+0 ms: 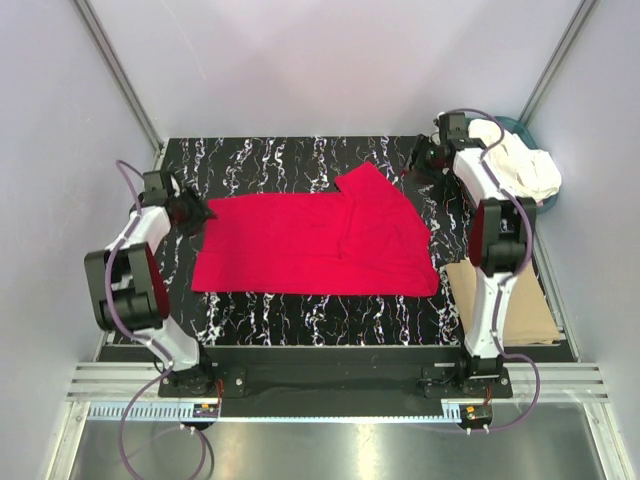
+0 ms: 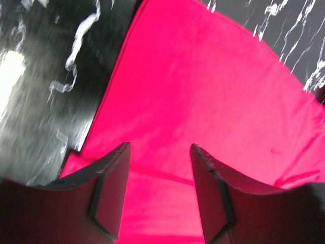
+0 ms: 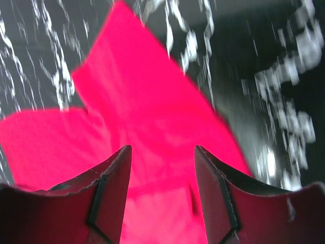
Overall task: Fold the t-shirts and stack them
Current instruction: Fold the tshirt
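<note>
Evidently left gripper (image 2: 160,152) and right gripper (image 3: 162,151) gape by the red t-shirt (image 1: 320,245); contact unclear.

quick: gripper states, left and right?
Left gripper: open, holding nothing, fingers over the red t-shirt.
Right gripper: open, holding nothing, also over it.

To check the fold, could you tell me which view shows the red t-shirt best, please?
The top external view: the red t-shirt lies wholly in frame. The left wrist view shows only a broad part, the right wrist view a blurred sleeve.
</note>
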You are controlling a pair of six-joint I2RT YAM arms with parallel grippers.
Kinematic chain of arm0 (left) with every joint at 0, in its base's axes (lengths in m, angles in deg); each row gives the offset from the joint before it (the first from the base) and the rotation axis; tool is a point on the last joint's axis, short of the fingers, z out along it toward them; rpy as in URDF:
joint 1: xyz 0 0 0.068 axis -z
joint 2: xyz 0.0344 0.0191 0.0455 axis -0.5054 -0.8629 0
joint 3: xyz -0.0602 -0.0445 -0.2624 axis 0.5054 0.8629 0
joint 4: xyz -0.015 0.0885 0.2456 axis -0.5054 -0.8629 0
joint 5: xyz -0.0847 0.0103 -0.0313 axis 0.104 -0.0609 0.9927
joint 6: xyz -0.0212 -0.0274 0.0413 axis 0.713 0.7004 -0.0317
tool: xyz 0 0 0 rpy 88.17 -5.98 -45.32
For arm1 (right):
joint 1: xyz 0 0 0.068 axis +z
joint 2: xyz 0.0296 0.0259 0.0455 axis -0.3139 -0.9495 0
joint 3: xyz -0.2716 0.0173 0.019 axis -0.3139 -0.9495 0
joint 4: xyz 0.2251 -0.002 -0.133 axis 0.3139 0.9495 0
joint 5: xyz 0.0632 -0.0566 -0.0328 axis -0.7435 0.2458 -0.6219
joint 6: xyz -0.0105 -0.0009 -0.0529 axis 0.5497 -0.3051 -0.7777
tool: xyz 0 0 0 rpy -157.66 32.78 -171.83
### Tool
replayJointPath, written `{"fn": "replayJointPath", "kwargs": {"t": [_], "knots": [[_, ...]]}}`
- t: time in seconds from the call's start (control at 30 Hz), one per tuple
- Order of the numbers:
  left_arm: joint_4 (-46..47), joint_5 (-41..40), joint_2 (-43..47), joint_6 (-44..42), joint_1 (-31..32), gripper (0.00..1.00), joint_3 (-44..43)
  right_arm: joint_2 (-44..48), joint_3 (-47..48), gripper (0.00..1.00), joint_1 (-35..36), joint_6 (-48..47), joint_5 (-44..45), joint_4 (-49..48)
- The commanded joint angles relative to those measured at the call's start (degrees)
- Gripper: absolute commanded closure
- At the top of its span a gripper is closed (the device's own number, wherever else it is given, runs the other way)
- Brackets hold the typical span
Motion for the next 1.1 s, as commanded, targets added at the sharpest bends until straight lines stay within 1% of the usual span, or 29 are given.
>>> {"fn": "replayJointPath", "kwargs": {"t": [0.0,0.03,0.1,0.13,0.2,0.3,0.37,0.4,0.5,0.6,0.73,0.9,0.93,1.03,1.07], "knots": [[8.2,2.3,-3.3,1.2,-0.2,0.43,-5.5,-9.1,9.8,0.4,-0.2,-1.2,-3.6,-4.1],[8.4,2.5,-4.3,0.8,-0.4,0.42,-6.5,-11.0,14.4,0.39,-0.2,-0.6,-4.4,-3.9],[8.1,2.2,-7.5,-0.5,-0.7,0.4,-10.0,-14.9,19.1,0.39,0.1,1.1,-4.3,-3.8],[7.6,2.2,-8.6,-1.6,-0.7,0.39,-12.5,-15.9,20.4,0.39,0.4,1.5,-4.3,-3.6],[6.4,1.4,-11.8,-2.3,-0.8,0.39,-14.8,-18.6,24.0,0.39,0.6,2.8,-3.9,-2.9],[5.9,0.7,-16.2,-3.0,-0.8,0.39,-18.1,-22.2,29.3,0.4,1.8,0.9,-2.7,-2.0],[3.2,0.5,-18.7,-3.7,-0.8,0.39,-21.6,-24.4,32.3,0.4,2.6,-0.2,-2.8,-1.0],[2.8,0.3,-21.0,-3.8,-0.8,0.39,-22.6,-26.9,35.1,0.4,2.8,-0.2,-3.1,-0.7],[1.9,0.5,-24.1,-3.7,-0.8,0.38,-24.6,-31.6,40.9,0.4,3.3,0.5,-3.5,1.0],[1.9,1.3,-25.7,-3.6,-0.8,0.37,-25.2,-35.4,44.6,0.4,4.1,1.1,-4.5,1.4],[1.8,1.8,-27.0,-4.5,-0.8,0.36,-25.8,-38.0,46.1,0.41,5.2,1.5,-4.8,1.7],[1.0,2.5,-28.9,-4.6,-0.8,0.36,-27.1,-39.2,46.7,0.43,6.5,-0.6,-4.0,2.2],[0.9,2.5,-29.1,-4.5,-0.8,0.36,-27.1,-39.2,46.8,0.46,6.9,-1.0,-3.8,2.4],[0.6,3.8,-29.8,-4.1,-0.8,0.37,-27.6,-39.1,46.7,0.49,7.3,-2.3,-2.6,4.4],[0.6,3.9,-30.0,-3.8,-0.8,0.37,-27.3,-39.1,46.6,0.53,7.6,-3.1,-2.1,4.9]]}}
